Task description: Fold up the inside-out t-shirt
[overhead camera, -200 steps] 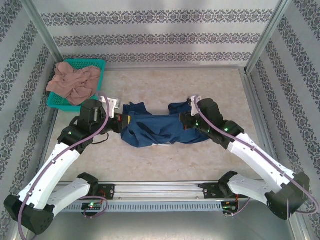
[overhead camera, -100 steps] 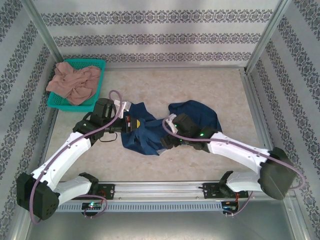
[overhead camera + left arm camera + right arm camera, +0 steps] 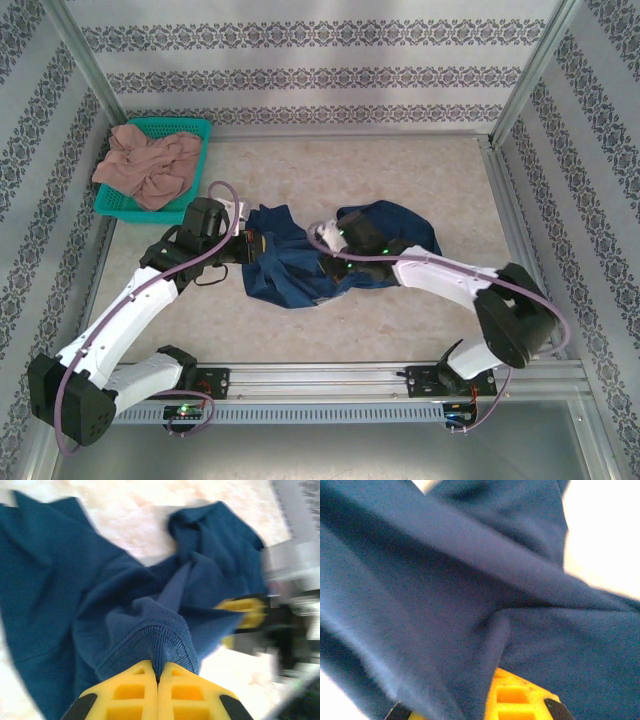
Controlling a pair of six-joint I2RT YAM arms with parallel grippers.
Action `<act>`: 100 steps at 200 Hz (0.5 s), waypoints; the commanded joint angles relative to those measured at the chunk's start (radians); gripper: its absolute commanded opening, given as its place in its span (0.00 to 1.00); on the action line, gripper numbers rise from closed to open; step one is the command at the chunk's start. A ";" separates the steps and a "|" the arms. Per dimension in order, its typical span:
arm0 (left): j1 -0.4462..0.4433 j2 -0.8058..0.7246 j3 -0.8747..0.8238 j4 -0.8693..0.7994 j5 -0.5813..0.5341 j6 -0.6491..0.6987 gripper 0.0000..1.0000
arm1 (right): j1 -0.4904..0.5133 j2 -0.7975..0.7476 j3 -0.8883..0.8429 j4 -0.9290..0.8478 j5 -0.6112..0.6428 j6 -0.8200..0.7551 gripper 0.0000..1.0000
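Left gripper (image 3: pixel 158 672): yellow fingers (image 3: pixel 132 690) pressed together, clamped on a ribbed edge of the t-shirt (image 3: pixel 100 600), which bunches up right at the tips. In the top view it (image 3: pixel 255 243) sits at the shirt's left edge, wrist pointing right. Right gripper (image 3: pixel 328 262): closed too, buried in the middle of the shirt. Its wrist camera has navy cloth draped over it, with folds converging on the one yellow finger (image 3: pixel 512 697) that pokes out at the bottom, so it reads as pinched on fabric. From the left wrist view that gripper (image 3: pixel 245 611) is a blurred yellow shape against the far side of the cloth. T-shirt (image 3: pixel 285 275): crumpled, not flat, lying mid-table between the two grippers. A loose lobe spreads out to the right beyond the right wrist, a pointed flap sticks up behind the left gripper, and a thin pale strip shows at the near edge. Right arm reaches in from the right and bends back across the shirt; left arm comes in diagonally from the near left corner. Table (image 3: pixel 400 170): pale marbled top. Green basket (image 3: pixel 195 128) in the far left corner, well apart from the shirt, with a pinkish garment (image 3: pixel 150 165) piled in it and spilling over the left rim.
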 commanded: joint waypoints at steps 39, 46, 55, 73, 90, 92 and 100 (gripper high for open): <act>-0.197 -0.209 -0.117 0.159 -0.272 0.217 0.61 | -0.121 -0.024 0.053 0.164 -0.645 0.433 0.00; -0.239 -0.279 -0.187 0.308 -0.191 0.230 0.68 | -0.120 -0.026 0.073 0.126 -0.656 0.422 0.00; -0.287 -0.311 -0.230 0.404 -0.198 0.237 0.78 | -0.120 -0.026 0.099 0.070 -0.678 0.395 0.00; -0.332 -0.201 -0.170 0.333 -0.199 0.332 0.84 | -0.127 -0.025 0.146 -0.068 -0.694 0.304 0.00; -0.358 -0.034 -0.118 0.291 -0.155 0.411 0.83 | -0.146 -0.024 0.180 -0.183 -0.742 0.219 0.00; -0.359 -0.016 -0.114 0.292 -0.155 0.416 0.82 | -0.148 -0.026 0.186 -0.197 -0.747 0.207 0.00; -0.362 0.042 -0.098 0.303 -0.158 0.437 0.79 | -0.157 -0.030 0.200 -0.259 -0.751 0.159 0.00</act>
